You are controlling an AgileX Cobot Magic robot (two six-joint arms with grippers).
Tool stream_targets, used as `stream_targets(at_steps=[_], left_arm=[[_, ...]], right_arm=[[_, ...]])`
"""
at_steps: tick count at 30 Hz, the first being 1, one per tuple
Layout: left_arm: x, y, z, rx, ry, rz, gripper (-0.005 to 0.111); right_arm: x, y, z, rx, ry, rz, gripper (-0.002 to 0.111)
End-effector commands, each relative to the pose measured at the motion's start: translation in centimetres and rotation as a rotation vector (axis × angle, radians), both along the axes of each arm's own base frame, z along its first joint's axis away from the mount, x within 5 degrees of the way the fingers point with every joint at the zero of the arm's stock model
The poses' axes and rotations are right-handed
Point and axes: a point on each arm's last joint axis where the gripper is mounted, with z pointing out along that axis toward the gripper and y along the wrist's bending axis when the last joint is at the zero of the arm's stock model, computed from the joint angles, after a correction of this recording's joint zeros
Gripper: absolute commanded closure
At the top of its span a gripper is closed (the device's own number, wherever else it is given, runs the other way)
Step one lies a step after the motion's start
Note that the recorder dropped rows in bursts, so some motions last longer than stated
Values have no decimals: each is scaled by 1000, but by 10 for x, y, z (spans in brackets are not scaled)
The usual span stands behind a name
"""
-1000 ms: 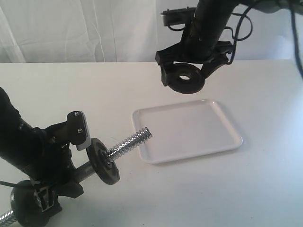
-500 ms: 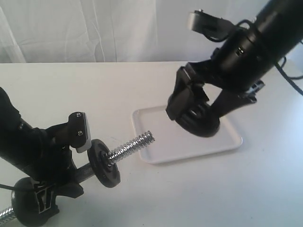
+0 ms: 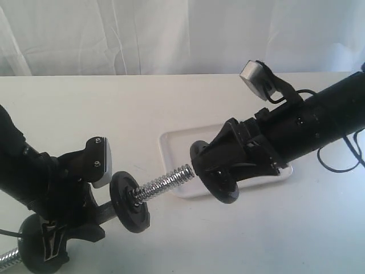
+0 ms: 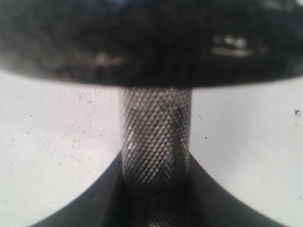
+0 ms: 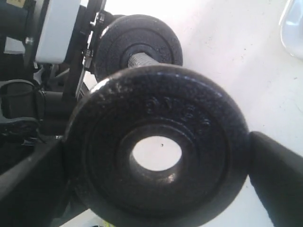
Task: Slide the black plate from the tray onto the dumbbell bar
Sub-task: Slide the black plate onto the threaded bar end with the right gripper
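My right gripper (image 3: 219,174) is shut on the black plate (image 3: 212,172), holding it on edge just beyond the threaded tip of the dumbbell bar (image 3: 165,181). In the right wrist view the black plate (image 5: 158,153) fills the picture, its hole showing white table. The bar's tip (image 5: 142,60) is hidden behind the plate, outside the hole. My left gripper (image 3: 85,197) is shut on the bar's knurled middle (image 4: 156,137) and holds it tilted up toward the right. Two more black discs ride on the bar, one (image 3: 129,202) beside the left gripper and one (image 3: 41,245) at the low end. The white tray (image 3: 182,147) lies behind.
The white table (image 3: 296,228) spreads all around, with a pale curtain (image 3: 142,34) behind it. The right arm (image 3: 319,125) stretches low over the tray from the right. The left arm (image 3: 23,177) takes up the near left corner.
The right gripper has moved level toward the bar, turning the plate onto its edge to face the bar's tip. The left gripper has hardly moved.
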Motion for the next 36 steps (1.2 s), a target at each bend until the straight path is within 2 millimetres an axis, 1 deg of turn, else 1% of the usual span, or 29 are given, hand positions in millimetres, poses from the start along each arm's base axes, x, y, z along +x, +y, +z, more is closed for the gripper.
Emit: stream_targets(at_steps=[1, 5, 14, 18, 25, 30, 36], left_arm=[[-1, -8, 22, -110, -20, 42, 107], [-1, -8, 22, -110, -20, 42, 107], [-1, -8, 22, -110, -20, 42, 107], [-1, -8, 22, -110, -20, 42, 107], [-1, -8, 22, -110, -18, 45, 107], [-1, -8, 22, -110, -16, 48, 107], [-1, -8, 22, -110, -16, 48, 107]], right_arm=[[13, 5, -8, 117, 43, -51, 108], [23, 9, -22, 158, 113, -94, 108], [30, 14, -38, 185, 184, -124, 108], [28, 21, -36, 200, 191, -115, 108], [27, 23, -35, 204, 212, -125, 108], [20, 21, -16, 215, 154, -116, 108], [20, 21, -18, 200, 171, -115, 108]])
